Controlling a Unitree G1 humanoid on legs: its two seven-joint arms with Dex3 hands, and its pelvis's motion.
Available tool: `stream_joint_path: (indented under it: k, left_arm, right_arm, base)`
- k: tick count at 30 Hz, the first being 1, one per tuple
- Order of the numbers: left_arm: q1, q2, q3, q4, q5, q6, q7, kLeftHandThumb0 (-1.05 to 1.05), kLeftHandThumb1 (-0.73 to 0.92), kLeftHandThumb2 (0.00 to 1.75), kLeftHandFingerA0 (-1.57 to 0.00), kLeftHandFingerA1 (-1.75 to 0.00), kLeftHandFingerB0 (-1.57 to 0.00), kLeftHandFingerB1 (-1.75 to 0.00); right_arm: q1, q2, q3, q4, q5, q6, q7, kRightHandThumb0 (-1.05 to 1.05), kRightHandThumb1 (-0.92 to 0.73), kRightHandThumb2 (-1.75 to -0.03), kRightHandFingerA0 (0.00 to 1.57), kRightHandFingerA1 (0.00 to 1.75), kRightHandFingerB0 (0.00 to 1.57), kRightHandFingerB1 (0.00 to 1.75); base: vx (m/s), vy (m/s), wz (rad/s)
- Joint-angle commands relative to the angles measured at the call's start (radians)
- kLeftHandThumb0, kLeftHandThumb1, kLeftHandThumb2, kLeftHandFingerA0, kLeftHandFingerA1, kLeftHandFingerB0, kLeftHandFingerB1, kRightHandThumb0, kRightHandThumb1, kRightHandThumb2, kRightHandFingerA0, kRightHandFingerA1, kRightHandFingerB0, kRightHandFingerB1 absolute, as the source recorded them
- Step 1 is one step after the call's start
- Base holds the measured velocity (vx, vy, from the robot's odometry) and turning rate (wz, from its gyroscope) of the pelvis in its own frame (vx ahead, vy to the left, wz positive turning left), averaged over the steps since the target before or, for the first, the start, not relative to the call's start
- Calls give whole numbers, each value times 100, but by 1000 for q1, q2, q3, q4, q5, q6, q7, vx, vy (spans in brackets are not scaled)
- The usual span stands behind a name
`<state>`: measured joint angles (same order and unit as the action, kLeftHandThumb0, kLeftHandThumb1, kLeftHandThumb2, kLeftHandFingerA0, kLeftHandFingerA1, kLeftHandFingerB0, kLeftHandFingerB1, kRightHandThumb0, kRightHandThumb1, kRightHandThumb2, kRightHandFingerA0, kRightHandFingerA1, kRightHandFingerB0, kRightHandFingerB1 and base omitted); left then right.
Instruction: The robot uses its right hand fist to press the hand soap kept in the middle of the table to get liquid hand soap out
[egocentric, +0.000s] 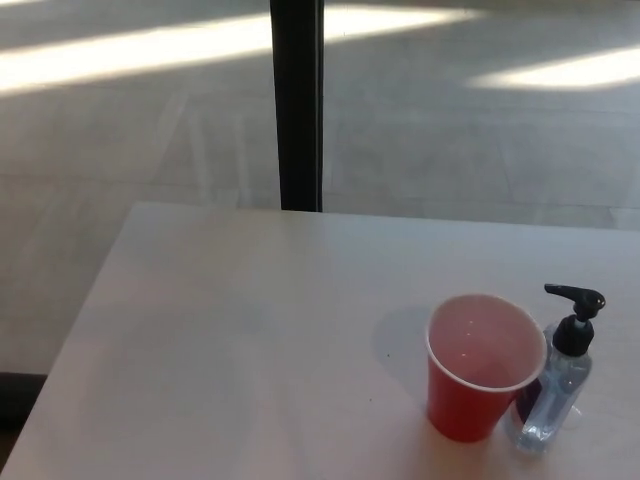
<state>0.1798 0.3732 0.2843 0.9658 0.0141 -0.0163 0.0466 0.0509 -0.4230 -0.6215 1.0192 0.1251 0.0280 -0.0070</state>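
A clear hand soap bottle (556, 395) with a black pump head (577, 303) stands upright on the white table (230, 340), toward the right side. Its spout points left, over a red plastic cup (482, 368) that stands right beside it on its left. The cup is upright and looks empty inside. Neither of my hands shows in the head view.
The table's far edge runs across the middle of the picture, its left edge slants down to the lower left. Beyond it lies a grey floor with bright sunlit patches, and a black vertical post (297, 105) stands behind the table.
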Motion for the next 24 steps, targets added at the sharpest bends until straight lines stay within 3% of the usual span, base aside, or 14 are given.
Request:
stream_joint_path:
  k: [1,3,6,7,8,12,13,14,16,17,20,21,22,24]
  left_arm:
    - [-38,76,133,43,-97,26,78,-40,45,107,-78,-90,-60,-80]
    - [-38,71,142,32,-97,34,79,-39,46,107,-76,-89,-58,-79]
    - [-48,72,149,46,-88,31,73,-40,46,107,-76,-89,-55,-77]
    - [-49,72,151,47,-87,30,72,-39,45,106,-78,-90,-54,-77]
    - [-52,64,158,50,-88,29,79,-39,45,106,-78,-90,-54,-77]
    - [-61,62,165,62,-80,29,94,-1,47,110,-97,-104,-53,-78]
    - [-68,65,162,77,-77,22,92,9,47,115,-105,-108,-59,-80]
    - [-73,71,161,89,-79,17,80,14,45,119,-123,-122,-91,-96]
    - [-76,73,160,92,-82,18,77,14,45,119,-123,-122,-91,-96]
    - [-67,71,160,72,-84,17,68,3,33,131,-124,-139,-97,-109]
    - [-69,75,156,76,-81,18,72,5,38,129,-112,-149,-88,-118]
    - [-71,78,154,85,-79,22,69,10,42,127,-108,-151,-86,-125]
    - [-73,79,158,88,-85,31,65,17,47,126,-121,-132,-96,-112]
    - [-73,78,160,89,-88,30,64,15,46,126,-121,-133,-95,-111]
  right_arm:
    - [-82,-106,-319,61,306,-33,-114,-36,-69,-63,101,130,78,72]
    - [-131,-122,-310,31,256,-71,-187,-38,-75,-72,96,148,88,90]
    - [-227,-153,-316,9,227,-104,-204,-18,-45,-107,102,161,88,100]
    - [-232,-154,-318,9,224,-104,-204,-69,-48,-61,133,106,125,71]
    - [-291,-151,-341,-40,249,-124,-190,-18,-43,-116,106,162,94,110]
    - [-395,-139,-342,-158,254,-110,-199,-22,-42,-116,107,174,93,120]
    - [-435,-136,-345,-181,261,-125,-201,-26,-38,-118,113,173,101,120]
    - [-495,-117,-316,-302,268,-87,-203,-55,-21,-126,131,154,121,116]
    - [-523,-108,-305,-351,268,-64,-205,-55,-21,-126,131,154,121,116]
    - [-565,-91,-263,-460,272,-40,-190,-55,-8,-138,127,160,122,113]
    - [-578,-77,-205,-590,254,2,-183,-44,-16,-141,123,161,116,120]
    - [-600,-84,-171,-623,255,24,-154,-31,-38,-122,112,173,100,133]
    - [-622,-85,-122,-665,255,38,-110,-34,-48,-118,137,146,100,120]
    - [-634,-81,-90,-699,260,58,-89,-27,-48,-120,135,146,97,120]
  base:
    - [0,0,0]
    - [0,0,0]
    - [0,0,0]
    - [0,0,0]
    - [0,0,0]
    - [0,0,0]
    - [0,0,0]
    - [0,0,0]
    - [0,0,0]
    - [0,0,0]
    - [0,0,0]
    - [0,0,0]
    - [0,0,0]
    - [0,0,0]
